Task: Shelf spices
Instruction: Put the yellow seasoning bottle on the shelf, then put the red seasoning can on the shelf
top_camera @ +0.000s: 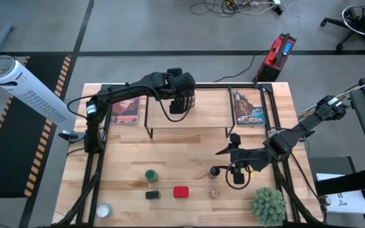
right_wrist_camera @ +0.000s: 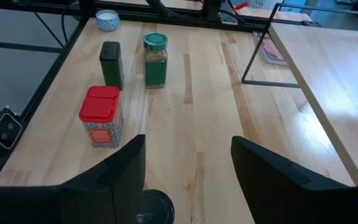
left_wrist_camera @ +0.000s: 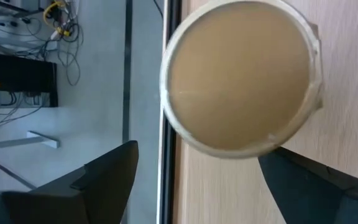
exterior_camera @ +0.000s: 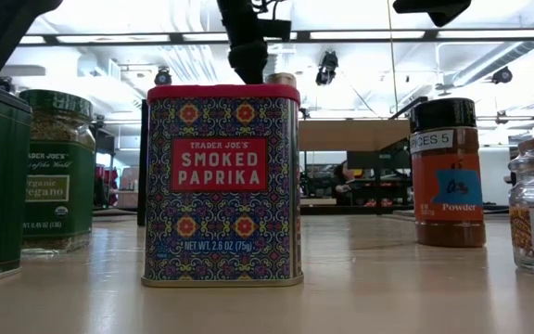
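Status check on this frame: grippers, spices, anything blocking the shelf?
Left gripper open over tan round jar on the shelf. Right gripper open, over dark-capped brown bottle. Red square tin, green-lidded jar unshelved. No blockage seen.

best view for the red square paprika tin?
Low view: the red square paprika tin stands large left of centre, label legible. Right wrist view shows it smaller, from above, standing upright beside the small black box. High view: red dot. Left wrist view: absent.

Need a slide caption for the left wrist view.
Left gripper, fingers open, over the tan round jar on the shelf edge.
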### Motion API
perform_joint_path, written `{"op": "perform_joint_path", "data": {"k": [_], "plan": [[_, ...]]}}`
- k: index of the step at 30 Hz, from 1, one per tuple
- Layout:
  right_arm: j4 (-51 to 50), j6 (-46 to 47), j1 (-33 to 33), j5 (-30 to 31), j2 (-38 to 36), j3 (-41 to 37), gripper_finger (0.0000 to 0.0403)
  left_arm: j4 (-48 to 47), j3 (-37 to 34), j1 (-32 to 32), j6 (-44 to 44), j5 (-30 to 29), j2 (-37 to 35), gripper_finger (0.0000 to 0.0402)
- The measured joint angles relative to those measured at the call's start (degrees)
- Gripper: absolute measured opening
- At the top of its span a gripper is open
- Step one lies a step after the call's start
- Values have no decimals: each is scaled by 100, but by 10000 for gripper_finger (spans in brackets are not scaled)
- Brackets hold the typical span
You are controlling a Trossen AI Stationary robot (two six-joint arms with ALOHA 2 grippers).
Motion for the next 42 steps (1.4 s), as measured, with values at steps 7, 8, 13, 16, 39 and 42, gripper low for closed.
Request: {"op": "perform_joint_path", "data": {"k": [7,8,13,16,39,42], "plan": [[0,-9,0,0,0,0,213,72,137,0,-33,2,-2,308],[0,-9,0,1,0,0,213,76,145,-2,-33,2,-2,307],[2,-9,0,0,0,0,213,29,145,-4,-30,2,-4,306],[0,-13,0,0,0,0,213,110,145,2,-20,-5,-4,308],[0,-42,22,-22,0,0,213,-765,400,-204,-92,-311,-3,298],[0,-57,22,-20,0,0,213,-1212,626,-412,-493,-175,-2,294]]}}
